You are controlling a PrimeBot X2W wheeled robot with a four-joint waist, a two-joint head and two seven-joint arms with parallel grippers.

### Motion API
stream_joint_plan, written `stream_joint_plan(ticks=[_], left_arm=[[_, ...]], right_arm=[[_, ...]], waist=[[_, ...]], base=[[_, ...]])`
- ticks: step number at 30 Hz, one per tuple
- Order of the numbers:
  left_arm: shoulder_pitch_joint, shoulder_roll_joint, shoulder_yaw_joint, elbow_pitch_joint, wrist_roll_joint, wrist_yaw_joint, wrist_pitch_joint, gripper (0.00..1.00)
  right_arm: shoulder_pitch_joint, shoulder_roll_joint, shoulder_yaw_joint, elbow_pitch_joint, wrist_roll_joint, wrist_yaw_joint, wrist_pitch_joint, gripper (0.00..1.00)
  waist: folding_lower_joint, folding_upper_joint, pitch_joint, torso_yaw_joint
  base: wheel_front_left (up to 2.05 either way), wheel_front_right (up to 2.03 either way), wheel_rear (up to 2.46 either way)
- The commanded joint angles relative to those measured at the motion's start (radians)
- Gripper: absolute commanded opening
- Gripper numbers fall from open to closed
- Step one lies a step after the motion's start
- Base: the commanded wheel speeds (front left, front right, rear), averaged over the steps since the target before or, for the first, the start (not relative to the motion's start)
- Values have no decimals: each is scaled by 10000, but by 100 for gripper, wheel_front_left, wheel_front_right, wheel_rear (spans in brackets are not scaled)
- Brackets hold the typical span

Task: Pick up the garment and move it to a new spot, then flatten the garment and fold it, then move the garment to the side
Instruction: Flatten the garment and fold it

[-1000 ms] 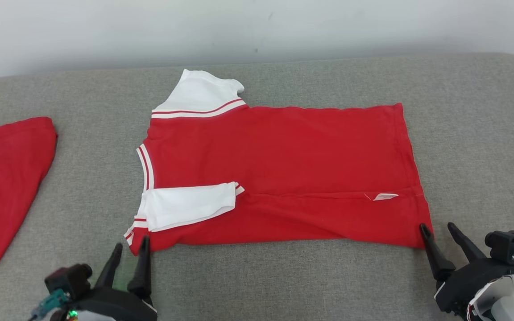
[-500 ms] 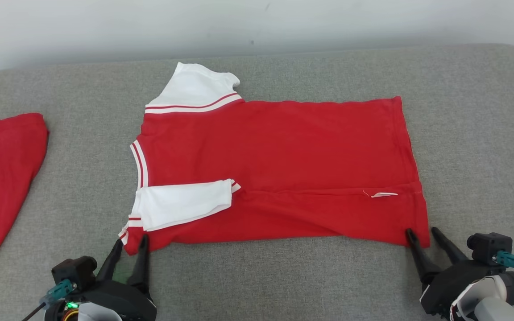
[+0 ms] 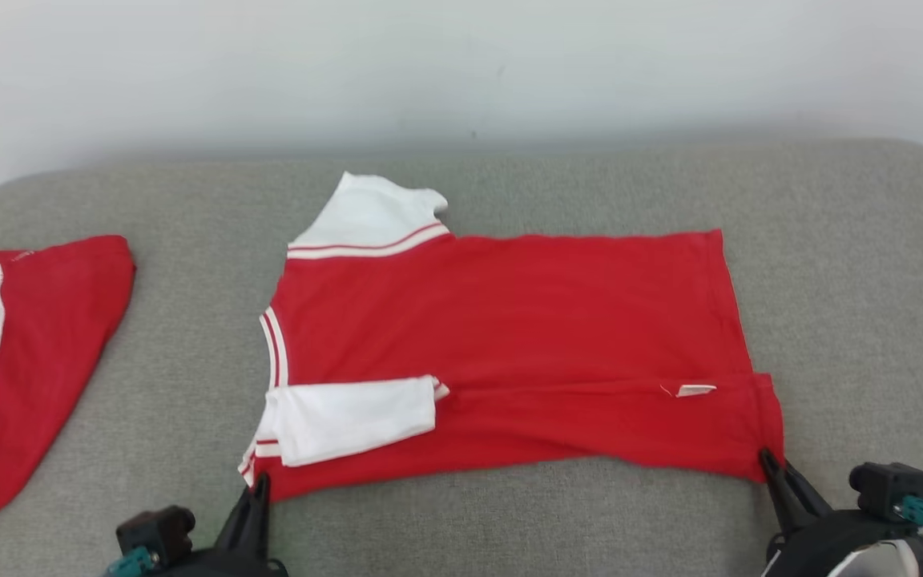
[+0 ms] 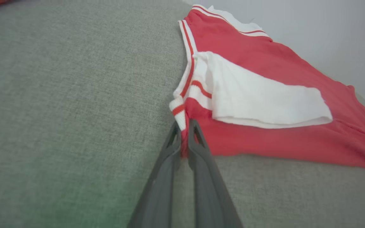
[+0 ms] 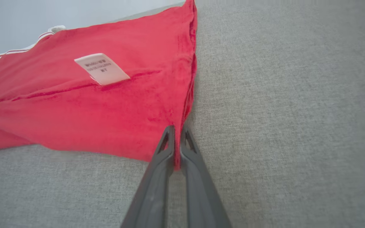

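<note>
The left gripper pinches the red shirt at its striped near corner. The right gripper is clamped on the hem corner, with fabric spreading ahead between them.

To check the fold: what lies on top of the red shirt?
A white sleeve lies folded onto the red shirt near its collar end, a small white label near its hem. The fabric under the sleeve is hidden.

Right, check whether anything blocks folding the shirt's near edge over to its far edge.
Nothing visible does. The left gripper and right gripper are shut on the red shirt's near corners; on it lies just its own white sleeve. A second red garment lies apart, at the cushion's left end.
</note>
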Motion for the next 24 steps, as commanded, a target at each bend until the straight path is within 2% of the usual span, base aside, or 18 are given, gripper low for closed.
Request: stream_joint_plan(ticks=[1,12,18,19,20,21,22,24], left_arm=[[323,-63,77,-152,41,-37,-28,0],[2322,-404,124,-1887,186,276,-32,0],[2843,-365,139,-2231,119,484,-16,0],[2869,-346,149,-2254,142,530,-16,0],[2876,-342,171,-2289,154,547,-17,24],[2891,-341,188,-2325,175,529,-19,87],[2915,-334,198,-2333,222,529,-21,100],[2954,-292,256,-2333,397,614,-26,100]], right_arm=[[219,-124,-121,-135,-29,-27,-67,0],[2153,-658,-1358,-1702,-438,-27,172,0],[2932,-412,-2158,-2490,-965,-27,718,0],[2997,-388,-2246,-2598,-1203,-27,778,29],[3040,-337,-2343,-2707,-1422,-27,838,87],[3099,-221,-2443,-2792,-1594,-27,860,100],[3146,-75,-2544,-2883,-1735,-27,891,100],[3209,105,-2745,-3082,-2045,-27,941,100]], waist=[[0,0,-401,220],[0,0,-667,443],[0,0,-609,429],[0,0,-611,428],[0,0,-623,424],[0,0,-645,425],[0,0,-682,421],[0,0,-761,396]], base=[[0,0,0],[0,0,0],[0,0,0],[0,0,0],[0,0,0],[0,0,0],[0,0,0],[0,0,0]])
